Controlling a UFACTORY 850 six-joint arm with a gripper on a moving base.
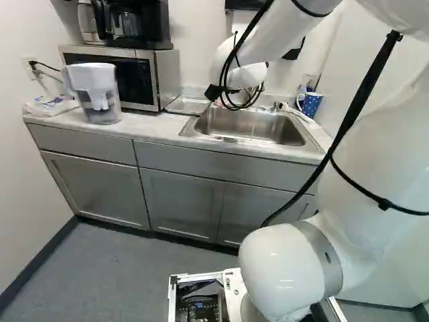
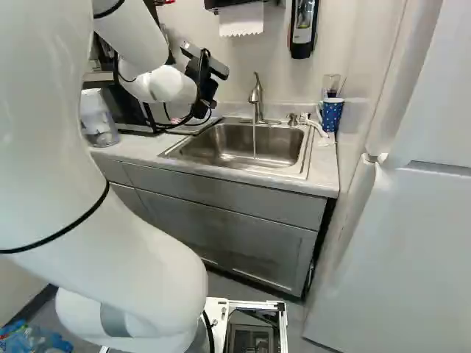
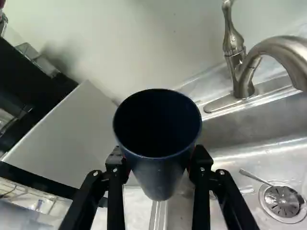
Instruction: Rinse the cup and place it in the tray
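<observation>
The gripper [image 3: 159, 162] is closed to cup width, gripping the dark cup [image 3: 158, 175] from two sides beside the sink [image 2: 280, 143]. Probably light, stiff plastic, slippery when wet; best held mid-wall, below the rim.

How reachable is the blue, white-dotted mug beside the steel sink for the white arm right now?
Probably not graspable: the black claw is shut on a dark blue, tapered cup. The curved metal faucet also stands between claw and mug.
</observation>
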